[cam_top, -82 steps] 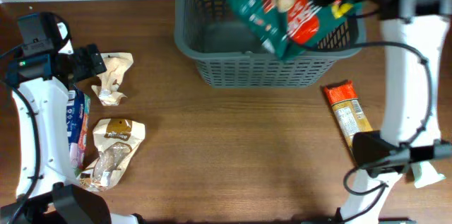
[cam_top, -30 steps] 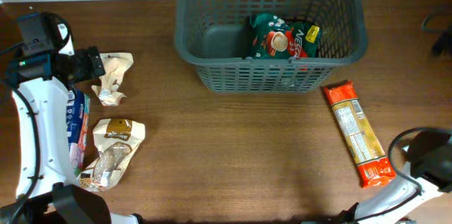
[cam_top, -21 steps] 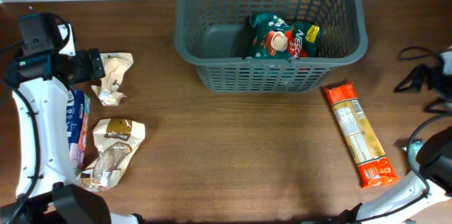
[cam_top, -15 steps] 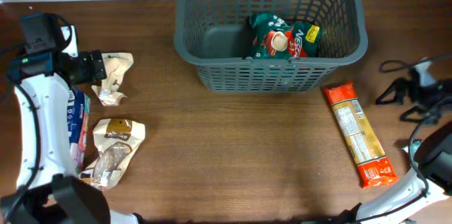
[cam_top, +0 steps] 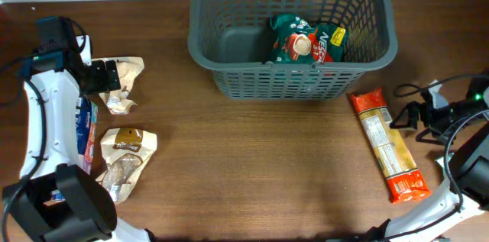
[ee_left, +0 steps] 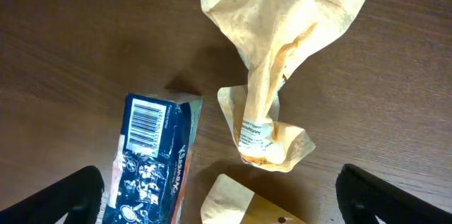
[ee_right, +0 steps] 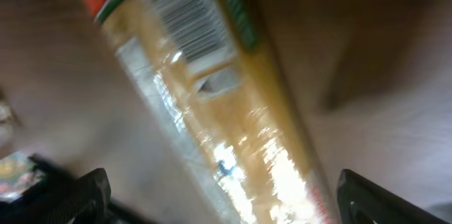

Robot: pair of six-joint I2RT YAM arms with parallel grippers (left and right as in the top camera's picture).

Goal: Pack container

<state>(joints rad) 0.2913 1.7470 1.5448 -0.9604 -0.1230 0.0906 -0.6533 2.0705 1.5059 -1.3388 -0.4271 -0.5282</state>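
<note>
1. Grey plastic marks the basket (cam_top: 292, 83) in the overhead view. It stands upright at the far middle of the bench (cam_top: 252, 166), mouth facing up, its long axis running left to right. It has not moved since half a second ago. A green packet (cam_top: 307, 40) lies inside, in the right half, also unmoved. The right hand (cam_top: 403, 109) has come in from the right edge and is now just beside the upper part of the pasta packet (cam_top: 387, 144); its fingers are spread. That packet lies right of the basket, slanting from upper left to lower right. The left hand (cam_top: 107, 76) has shifted slightly rightward, at the crumpled bag (cam_top: 126, 82). A blue packet (cam_top: 84, 131) and a second bag (cam_top: 126, 162) lie nearer the front.

2. Left wrist view: the two fingers (ee_left: 70, 196) stand wide apart and hold nothing. The crumpled bag lies between and ahead of them, the blue packet to its lower left, and a corner of the second bag at the bottom edge.

3. Right wrist view, blurred: the pasta packet runs diagonally across the frame. The hand's fingers (ee_right: 85, 189) sit far apart in the lower corners, clear of it.
</note>
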